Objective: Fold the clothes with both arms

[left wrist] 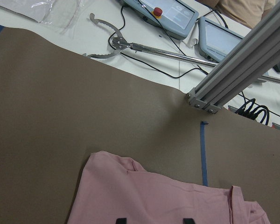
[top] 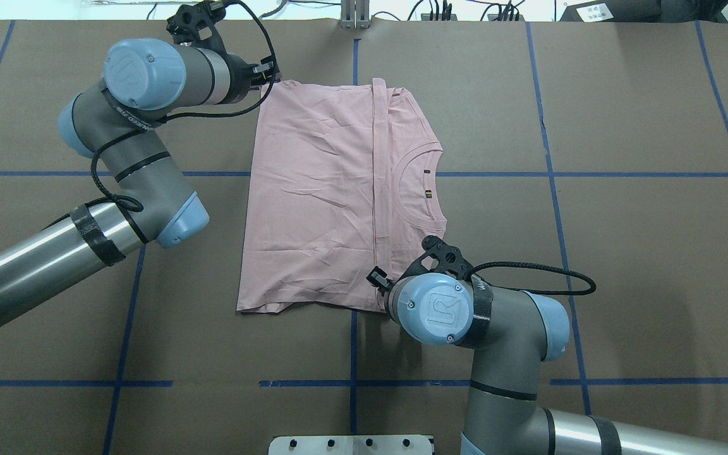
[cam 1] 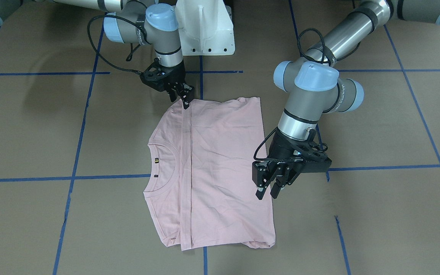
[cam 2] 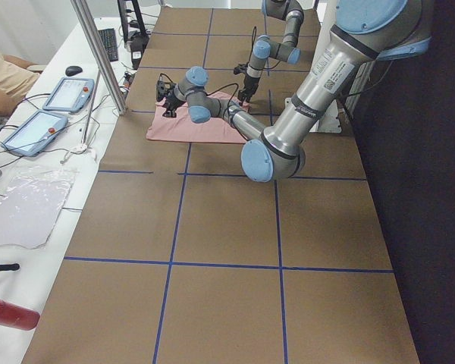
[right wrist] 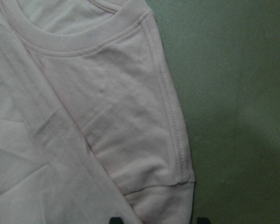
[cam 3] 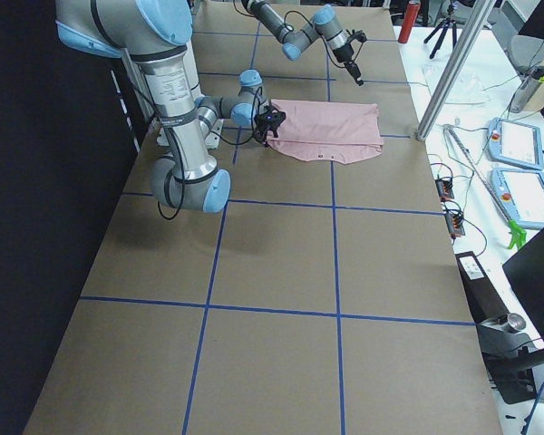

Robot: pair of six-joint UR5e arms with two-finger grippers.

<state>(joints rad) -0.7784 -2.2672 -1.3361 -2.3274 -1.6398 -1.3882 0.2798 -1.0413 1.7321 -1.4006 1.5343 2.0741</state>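
The pale pink T-shirt (cam 1: pixel 224 164) lies flat on the brown table, its bottom half folded up toward the neck, the hem straight across the chest; its ribbed neck (cam 1: pixel 162 168) faces the robot's right. No print shows. My left gripper (cam 1: pixel 267 193) hovers open and empty over the shirt's folded edge, near the far corner (left wrist: pixel 154 200); it also shows in the overhead view (top: pixel 265 74). My right gripper (cam 1: pixel 186 102) is open, low over the shirt's near edge, by the hem (top: pixel 378 281). I cannot tell whether it touches the cloth.
The white pedestal base (cam 1: pixel 204 26) stands at the table's near edge. Blue tape lines (cam 1: pixel 109 177) cross the table. Beyond the far edge are an aluminium post (left wrist: pixel 242 70), control tablets (left wrist: pixel 177 14) and a metal grabber tool (left wrist: pixel 116 42).
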